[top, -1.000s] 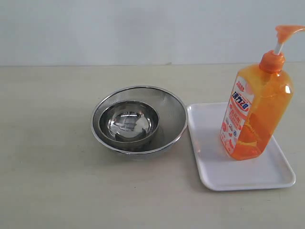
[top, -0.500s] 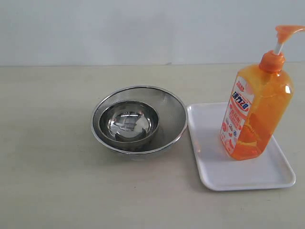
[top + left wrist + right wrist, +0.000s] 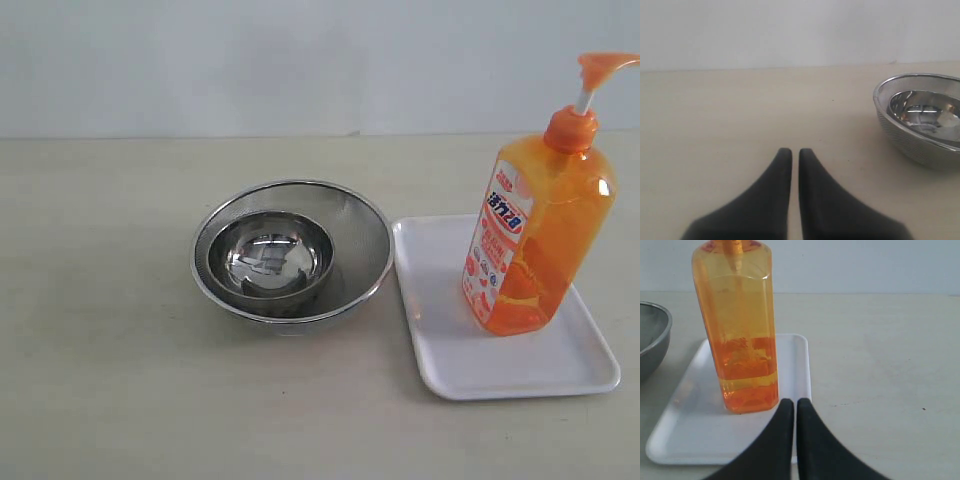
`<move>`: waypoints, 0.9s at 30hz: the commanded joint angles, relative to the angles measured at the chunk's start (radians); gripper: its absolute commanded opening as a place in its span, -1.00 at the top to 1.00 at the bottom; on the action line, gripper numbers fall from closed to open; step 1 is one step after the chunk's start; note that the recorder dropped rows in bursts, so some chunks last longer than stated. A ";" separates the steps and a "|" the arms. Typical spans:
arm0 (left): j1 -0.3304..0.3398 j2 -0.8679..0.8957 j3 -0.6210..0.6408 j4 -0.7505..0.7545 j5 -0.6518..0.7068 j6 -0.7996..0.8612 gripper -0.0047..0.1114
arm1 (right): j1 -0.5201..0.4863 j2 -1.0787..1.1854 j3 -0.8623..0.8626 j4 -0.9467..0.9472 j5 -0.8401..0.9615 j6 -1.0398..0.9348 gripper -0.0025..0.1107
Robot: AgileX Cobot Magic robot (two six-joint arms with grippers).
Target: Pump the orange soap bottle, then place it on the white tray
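1. Pressing its jaws together on nothing, the right gripper (image 3: 791,401) is sitting close to the orange soap bottle (image 3: 742,340) without touching it.
2. The left gripper (image 3: 791,150) is likewise closed and empty over bare table (image 3: 715,110), left of the steel bowls (image 3: 920,120).
3. The bottle is standing upright on the white tray (image 3: 450,350), at the right of the scene, beside the bowls.
4. Nothing is differing from a second ago: bottle, tray and bowls are sitting where they were, so the placing is looking finished.
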 commanded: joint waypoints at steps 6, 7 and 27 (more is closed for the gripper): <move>0.001 -0.004 0.004 -0.051 0.005 0.021 0.84 | -0.003 -0.005 -0.001 -0.006 -0.003 0.000 0.96; 0.001 -0.004 0.004 -0.047 0.005 0.021 0.84 | -0.003 -0.005 -0.001 -0.006 -0.003 0.000 0.96; 0.001 -0.016 0.004 -0.047 -0.007 0.021 0.84 | -0.003 -0.005 -0.001 0.004 -0.006 0.000 0.96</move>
